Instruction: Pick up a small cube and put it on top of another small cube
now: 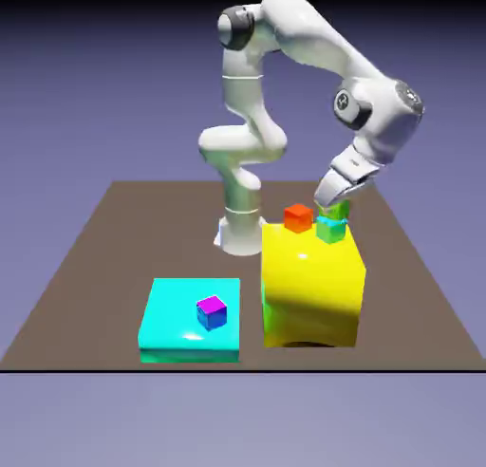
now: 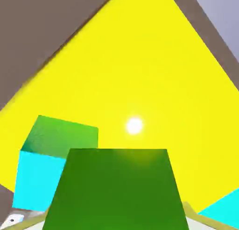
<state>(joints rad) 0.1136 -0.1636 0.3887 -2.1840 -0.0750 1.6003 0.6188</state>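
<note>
While the claw (image 1: 334, 207) grips the small lime-green cube (image 2: 114, 189), it hangs just above the teal-and-green cube (image 1: 331, 230), ready for stacking.

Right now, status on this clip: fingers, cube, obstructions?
Gripper shut on small lime cube, above the big yellow block. Teal-and-green cube just below. Red cube alongside, apart.
</note>
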